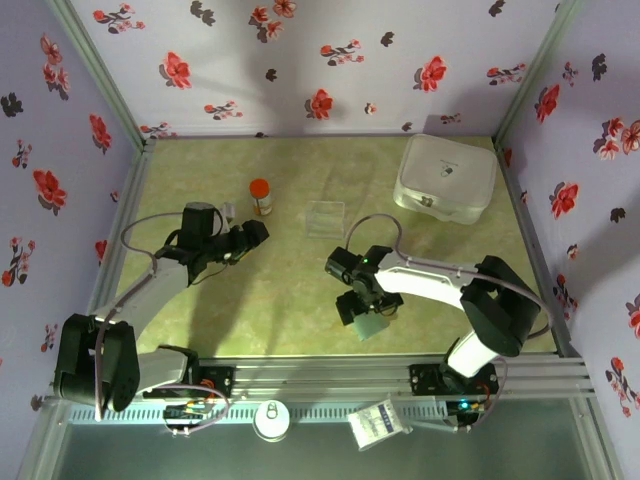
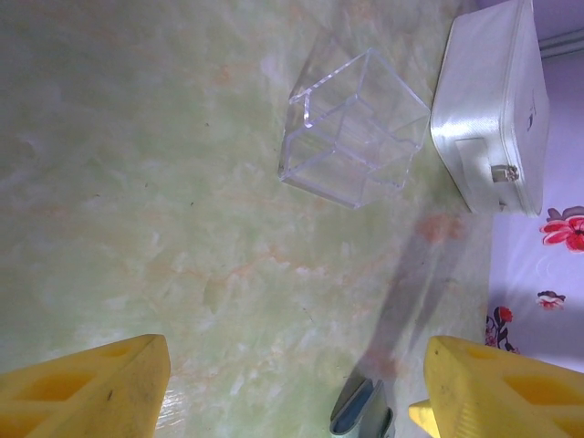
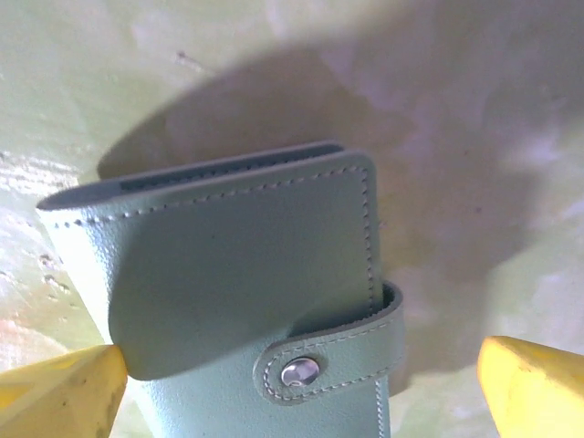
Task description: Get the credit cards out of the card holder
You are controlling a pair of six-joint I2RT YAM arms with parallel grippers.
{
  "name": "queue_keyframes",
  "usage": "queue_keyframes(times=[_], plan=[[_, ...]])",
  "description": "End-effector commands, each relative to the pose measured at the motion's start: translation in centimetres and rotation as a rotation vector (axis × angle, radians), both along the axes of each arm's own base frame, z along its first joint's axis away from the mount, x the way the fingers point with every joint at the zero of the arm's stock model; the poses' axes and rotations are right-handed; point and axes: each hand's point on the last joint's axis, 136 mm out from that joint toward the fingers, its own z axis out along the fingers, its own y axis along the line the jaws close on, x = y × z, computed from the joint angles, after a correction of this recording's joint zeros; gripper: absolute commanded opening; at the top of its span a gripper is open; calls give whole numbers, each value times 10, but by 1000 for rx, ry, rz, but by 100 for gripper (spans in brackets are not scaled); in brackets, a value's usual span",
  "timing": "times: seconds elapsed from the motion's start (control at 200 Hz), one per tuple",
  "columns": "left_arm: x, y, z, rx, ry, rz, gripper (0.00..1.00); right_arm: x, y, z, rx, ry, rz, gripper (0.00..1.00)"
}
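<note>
Now, at the near edge, the right pincer [image 3: 297,388] hangs spread wide astride the card holder [image 3: 246,274], which rests snapped shut on the tabletop [image 1: 280,300] with the credit cards presumably inside, while farther out the left pincer [image 2: 292,392] hovers spread and empty, facing the clear box [image 2: 356,128].

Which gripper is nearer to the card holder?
Right. The right gripper sits open around the card holder; the left gripper is well away, near the orange-capped bottle.
</note>
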Motion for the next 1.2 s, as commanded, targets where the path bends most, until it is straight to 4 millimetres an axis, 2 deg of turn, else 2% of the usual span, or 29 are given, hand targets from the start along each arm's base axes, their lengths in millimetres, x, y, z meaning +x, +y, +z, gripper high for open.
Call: queue_keyframes(times=[0.0,0.165,0.335,0.55,0.695,0.805,0.945,1.195], plan=[[5,-2,9,-31,-15,6,74,-6,3,-6,36,34,33,99],[5,-3,9,-40,-16,14,74,-5,12,-14,54,47,72,99],[5,-3,8,-39,-16,16,74,-1,13,-22,29,52,82,98],[5,-3,3,-51,-10,24,74,1,14,-21,22,44,52,85],[5,-3,0,-51,-9,22,74,9,32,-11,105,6,-24,77],[6,-4,-2,-60,-7,28,74,19,49,-1,161,-31,-76,74],[5,-17,-1,-89,-14,-10,74,40,68,8,204,-89,-135,70],[3,-26,-10,-74,-8,1,73,83,95,13,222,-145,-228,68]])
